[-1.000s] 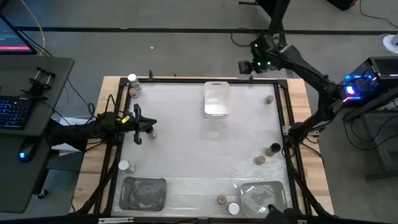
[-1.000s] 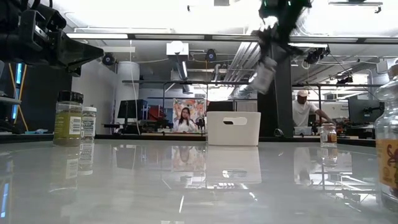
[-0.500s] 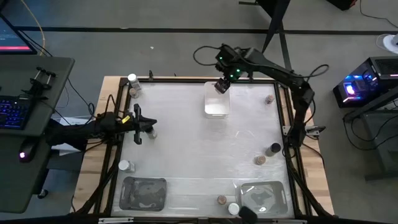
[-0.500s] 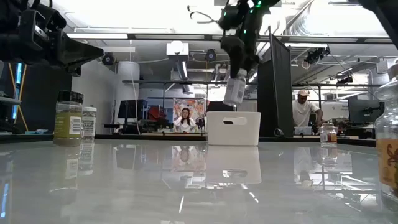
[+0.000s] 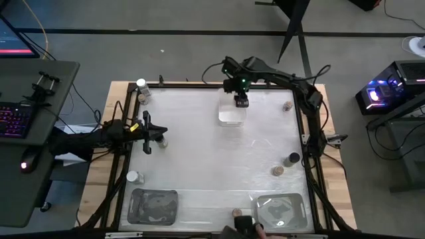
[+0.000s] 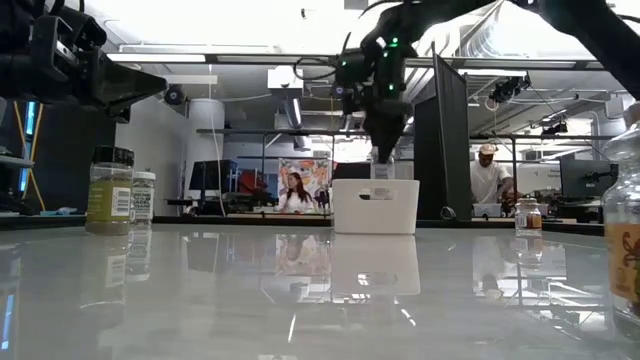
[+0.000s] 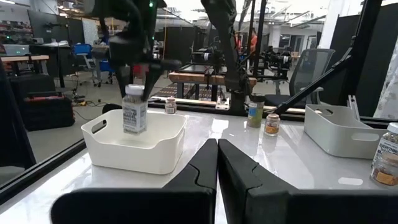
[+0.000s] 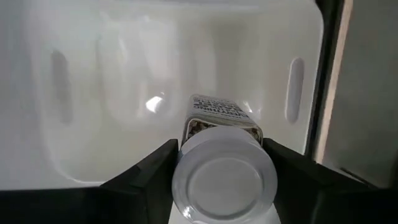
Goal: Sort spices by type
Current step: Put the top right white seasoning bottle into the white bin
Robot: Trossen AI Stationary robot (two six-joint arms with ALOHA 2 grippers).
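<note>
The right hand (image 5: 240, 99) is clamped on a white-topped spice jar (image 8: 225, 171). The jar stands straight up, its top pointing up and its long side running up and down. It hangs inside the white tray (image 5: 230, 113) at twelve o'clock on the counter (image 5: 212, 153); whether its bottom touches the tray floor cannot be told. No other jar shows in that tray.

The left hand (image 5: 147, 131) waits at nine o'clock, its fingers pressed together on nothing. A dark grey tray lies at seven o'clock and a paler one at five o'clock. Other jars (image 5: 277, 170) stand loose on the counter.
</note>
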